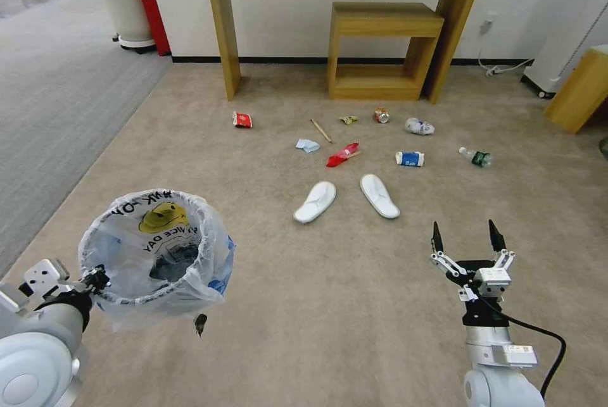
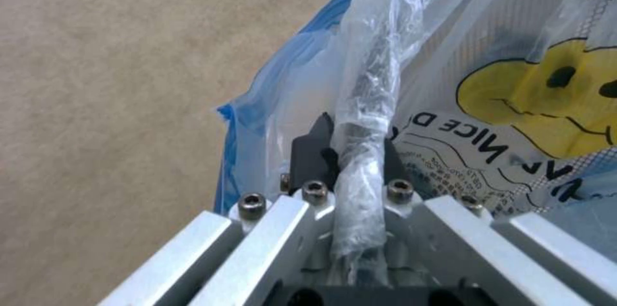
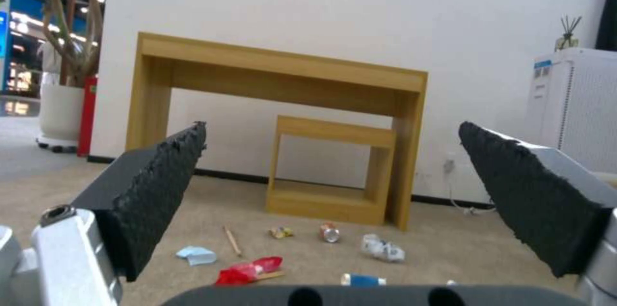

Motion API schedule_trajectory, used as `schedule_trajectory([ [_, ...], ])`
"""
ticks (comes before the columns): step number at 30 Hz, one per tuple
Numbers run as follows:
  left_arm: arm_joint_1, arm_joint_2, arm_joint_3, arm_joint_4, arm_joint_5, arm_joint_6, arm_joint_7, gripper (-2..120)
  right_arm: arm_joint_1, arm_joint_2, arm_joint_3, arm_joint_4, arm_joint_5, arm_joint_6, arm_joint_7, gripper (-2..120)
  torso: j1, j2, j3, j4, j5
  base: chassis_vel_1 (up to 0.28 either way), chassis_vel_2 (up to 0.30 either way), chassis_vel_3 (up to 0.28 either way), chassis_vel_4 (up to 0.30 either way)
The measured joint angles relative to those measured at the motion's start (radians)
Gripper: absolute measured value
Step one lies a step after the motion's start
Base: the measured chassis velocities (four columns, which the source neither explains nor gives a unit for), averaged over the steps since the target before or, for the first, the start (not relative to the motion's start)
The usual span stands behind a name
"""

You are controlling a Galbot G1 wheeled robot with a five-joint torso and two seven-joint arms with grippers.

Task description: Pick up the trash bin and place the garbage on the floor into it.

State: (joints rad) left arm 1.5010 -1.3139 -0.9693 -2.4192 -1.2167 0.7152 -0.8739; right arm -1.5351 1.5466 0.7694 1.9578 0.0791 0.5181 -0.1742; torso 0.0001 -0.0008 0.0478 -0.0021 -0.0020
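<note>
I have the bin [image 1: 155,249] up off the floor [image 1: 329,306] in my left gripper [image 1: 95,280]. Its fingers [image 2: 312,152] are pinched on the rolled rim, with the crinkly bag bunched between them. The bin hangs low on my left with its mouth open upward. The liner is thin, translucent film, with black lettering and a yellow smiley face. Blue plastic shows through lower down.

My right gripper [image 1: 465,236] is free, spread wide, pointing forward over bare beige carpet. Its rubbery black pads [image 3: 154,190] have nothing between them.

All the garbage lies ahead of that gripper, none beside it. Nearest are the two white slippers [image 1: 347,199]. They are soft, flat and oblong, toes pointing away from me and angled toward each other. The right slipper lies just ahead and a little left of the open gripper, so I judge the right arm is the one to reach.

Past them sit the red wrapper [image 1: 342,154] and the pale blue tissue [image 1: 308,145]. Near them are the blue-white cup [image 1: 410,158] on its side and the green-labelled bottle [image 1: 476,157]. The chopstick [image 1: 320,130] lies aslant. Farther on are a red pack [image 1: 242,119], a yellowish scrap [image 1: 348,119], a crushed can [image 1: 380,116] and a crumpled white wad [image 1: 420,126].

Each slipper's long axis runs roughly away from me, so I'd close across its width.
</note>
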Motion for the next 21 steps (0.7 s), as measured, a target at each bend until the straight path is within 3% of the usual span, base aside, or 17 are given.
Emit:
schedule_trajectory([
  [21,0.0,-0.012,0.007,-0.007,0.0,0.0,0.002,1,-0.005,-0.005,0.007,0.007,0.016,0.003,-0.011,100,0.0,0.0,0.0,0.0,0.0001,-0.18,0.186,0.179,-0.175],
])
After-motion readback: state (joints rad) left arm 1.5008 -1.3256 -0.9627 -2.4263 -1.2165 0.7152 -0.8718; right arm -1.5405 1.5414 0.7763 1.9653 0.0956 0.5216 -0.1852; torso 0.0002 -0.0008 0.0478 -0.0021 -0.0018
